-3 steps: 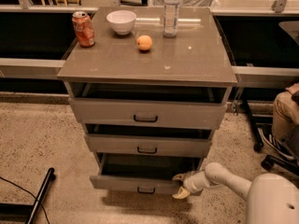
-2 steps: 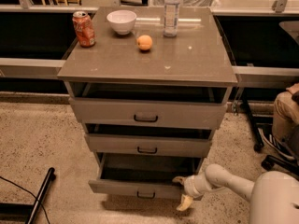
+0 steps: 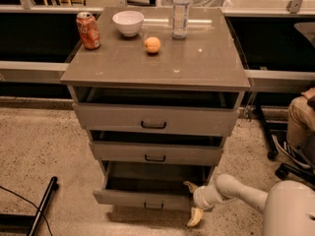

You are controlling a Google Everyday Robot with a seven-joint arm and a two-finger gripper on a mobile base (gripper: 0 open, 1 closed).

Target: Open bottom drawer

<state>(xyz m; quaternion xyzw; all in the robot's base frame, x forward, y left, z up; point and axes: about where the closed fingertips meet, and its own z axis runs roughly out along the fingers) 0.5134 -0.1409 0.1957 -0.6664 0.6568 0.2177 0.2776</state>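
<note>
Gripper (image 3: 191,202) low at the near right, at the end of a pale arm (image 3: 243,191) that reaches in from the robot's rounded white body (image 3: 291,211). Its 2 fingers (image 3: 195,217) stand well apart: 1 points up over the right end of the bottom drawer (image 3: 133,197), the other hangs down in front of it toward the floor (image 3: 39,146). They clamp nothing that I can make out, though from here I cannot be sure whether the upper one touches the drawer front.

The bottom drawer is the lowest of 3 and sits pulled partway out of the cabinet, with a plain grey inside showing behind its slim front and a small black handle (image 3: 153,206) at the centre. A black bar (image 3: 43,205) lies on the speckled floor off to the left.

Above it the middle drawer (image 3: 123,151) juts out a little, and the top drawer (image 3: 113,117), the tallest front, does too, each with a dark gap above.

On the cabinet top (image 3: 197,63) an orange (image 3: 152,44) sits near the middle. Further back are a red can (image 3: 88,30) on the left, a white bowl (image 3: 128,22) just right of it, and a clear bottle (image 3: 180,6) further right again. A seated person's leg (image 3: 300,122) shows at the right edge.
</note>
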